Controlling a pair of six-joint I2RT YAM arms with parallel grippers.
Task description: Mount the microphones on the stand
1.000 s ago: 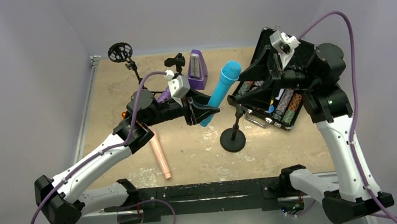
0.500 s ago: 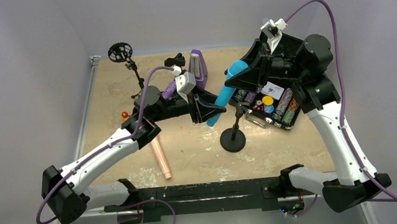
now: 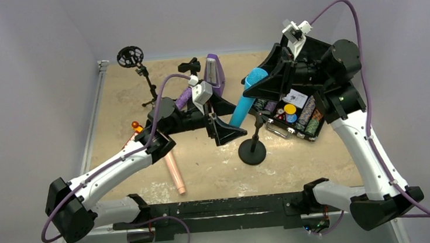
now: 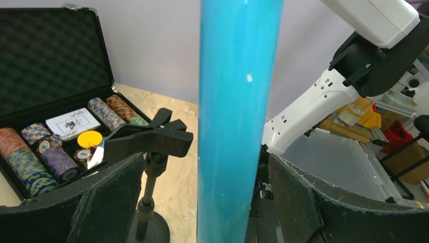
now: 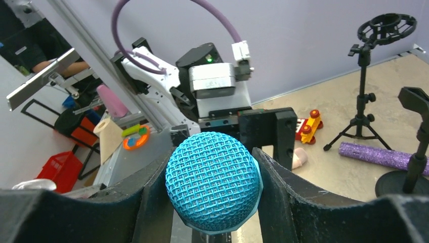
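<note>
Nothing on the stand (image 3: 254, 144) yet — pink microphone (image 3: 174, 171) and purple microphone (image 3: 182, 98) lie at its nine and ten o'clock. Your right pincer (image 5: 212, 192) pinches the blue microphone (image 3: 245, 98); left pincer (image 4: 207, 202) spread.

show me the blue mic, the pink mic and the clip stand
blue microphone (image 5: 213, 179), right wrist view, mesh head
pink microphone (image 3: 175, 173), top view, handle
clip stand (image 3: 252, 152), top view, round base

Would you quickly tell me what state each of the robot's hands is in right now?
Left hand: open, the blue microphone standing free between its fingers.
Right hand: closed on the blue microphone's head, holding it.
</note>
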